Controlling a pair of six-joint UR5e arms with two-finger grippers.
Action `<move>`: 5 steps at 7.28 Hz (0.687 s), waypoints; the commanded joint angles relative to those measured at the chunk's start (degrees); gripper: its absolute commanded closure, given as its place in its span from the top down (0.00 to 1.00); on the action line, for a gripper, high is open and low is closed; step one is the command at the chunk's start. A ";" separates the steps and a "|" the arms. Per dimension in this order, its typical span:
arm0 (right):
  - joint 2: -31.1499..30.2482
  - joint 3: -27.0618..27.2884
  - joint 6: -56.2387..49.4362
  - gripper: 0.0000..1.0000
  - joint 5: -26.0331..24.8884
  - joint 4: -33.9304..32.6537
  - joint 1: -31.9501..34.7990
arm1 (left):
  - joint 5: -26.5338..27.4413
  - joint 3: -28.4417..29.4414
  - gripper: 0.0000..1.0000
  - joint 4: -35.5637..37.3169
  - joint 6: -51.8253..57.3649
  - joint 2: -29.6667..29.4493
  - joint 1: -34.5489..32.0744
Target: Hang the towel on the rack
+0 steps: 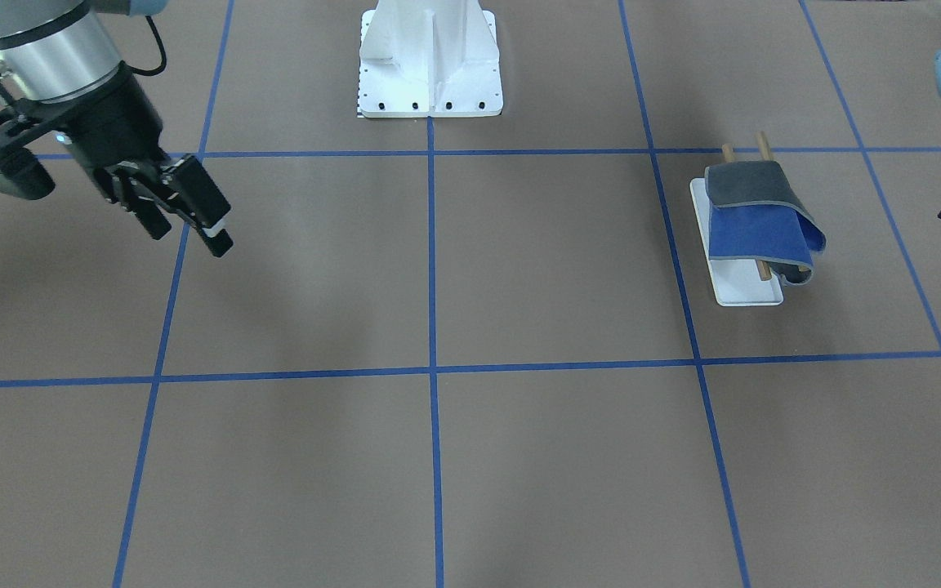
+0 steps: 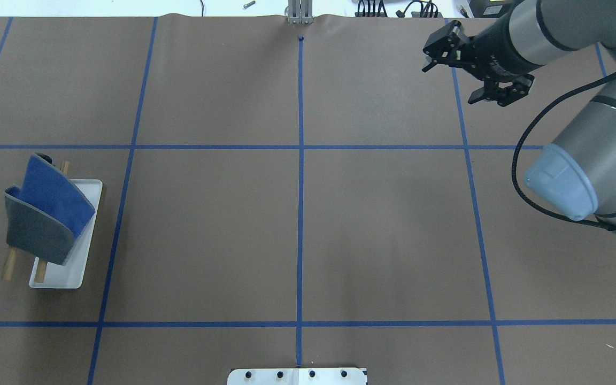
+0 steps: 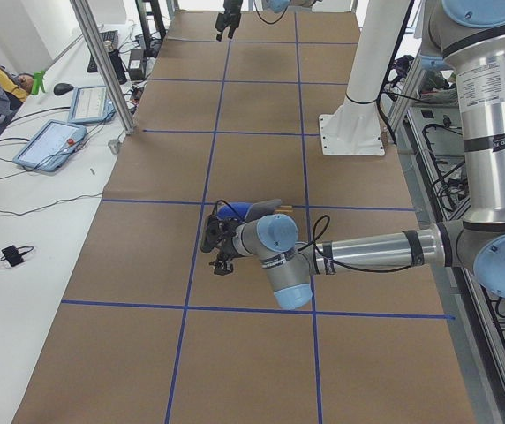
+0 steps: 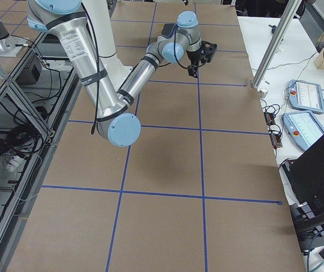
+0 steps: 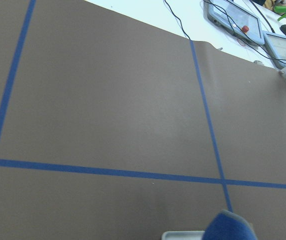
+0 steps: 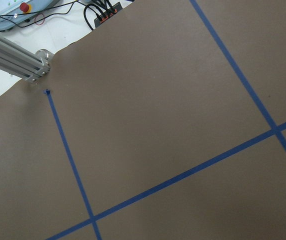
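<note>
The towel [image 2: 46, 214], a soft, light, limp cloth, hangs draped over both rods of the rack [image 2: 86, 192]. A stitched edge or corner looks the surest hold. Near the rack, the left gripper [image 3: 216, 250] has its jaws open and empty. Well away from the rack, the right gripper [image 1: 190, 233] has its jaws spread and empty.

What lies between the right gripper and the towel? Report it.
Only bare table crossed by blue tape lines separates the right gripper from the towel, seen in the front-facing view.
</note>
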 commanded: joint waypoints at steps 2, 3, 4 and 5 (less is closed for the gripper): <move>-12.48 0.32 -22.61 1.00 8.13 0.16 10.91 | 0.02 -0.09 0.98 18.55 19.94 -4.58 -5.94; -16.52 0.15 -30.43 1.00 8.32 0.07 13.02 | -0.07 -0.27 0.98 25.82 25.83 -6.59 -7.17; -21.00 -0.12 -38.43 1.00 8.32 0.07 14.61 | -0.24 -1.57 0.98 34.42 30.33 -8.87 -7.88; -24.70 -0.55 -46.86 1.00 9.54 0.07 16.28 | -1.64 -3.59 0.98 43.99 33.60 -10.63 -7.89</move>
